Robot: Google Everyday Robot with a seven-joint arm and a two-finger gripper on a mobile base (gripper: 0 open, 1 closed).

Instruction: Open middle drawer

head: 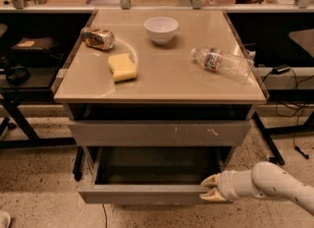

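Note:
The middle drawer (142,193) stands pulled far out of the cabinet, with its plain grey front toward me and its shallow dark tray (152,165) exposed and empty. My gripper (211,188), on a white arm coming in from the lower right, is at the right end of the drawer front. One fingertip (212,179) lies over the front's top edge and the other is lower, so the fingers hold the front. The wider top drawer (159,132) with white scratch marks is closed above it. The bottom drawer is hidden under the open one.
On the beige cabinet top (171,84) are a white bowl (161,28), a crushed can (98,39), a yellow sponge (122,67) and a lying plastic bottle (223,62). Black table legs (19,124) stand at the left. Cables (287,109) and a leg are at the right.

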